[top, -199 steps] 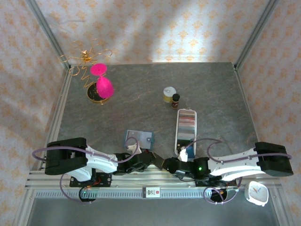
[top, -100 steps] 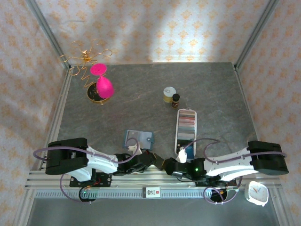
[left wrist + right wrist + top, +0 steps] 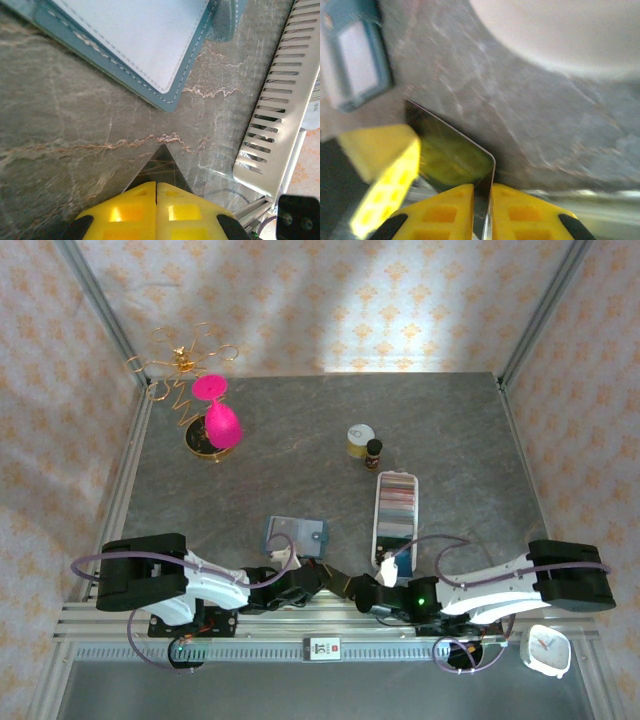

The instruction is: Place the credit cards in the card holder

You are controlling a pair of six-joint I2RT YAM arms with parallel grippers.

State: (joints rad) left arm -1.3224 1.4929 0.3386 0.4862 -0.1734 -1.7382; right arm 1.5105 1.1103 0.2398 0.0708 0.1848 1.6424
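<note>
L claw (image 3: 156,184): pads fully together, pinching corner of a thin dark glossy card (image 3: 160,164); the corner pokes out betw. the tips.
R claw (image 3: 482,187): narrow. Edge of that card sits in the slit betw. its pads; can't tell if the pads press it.
Top view: both claws meet tip to tip at near edge of table (image 3: 450,440), betw. the arm bases, card betw. them.
Card holder (image 3: 295,535): teal, flat on table, pale panel up, small tab on the side toward the tray. Just beyond L claw, apart from the held card.
Tray (image 3: 378,530): white, slotted, just R of holder, long axis running away from the arms. Remaining credit cards (image 3: 397,502) in it in a row; near end close to R claw.
</note>
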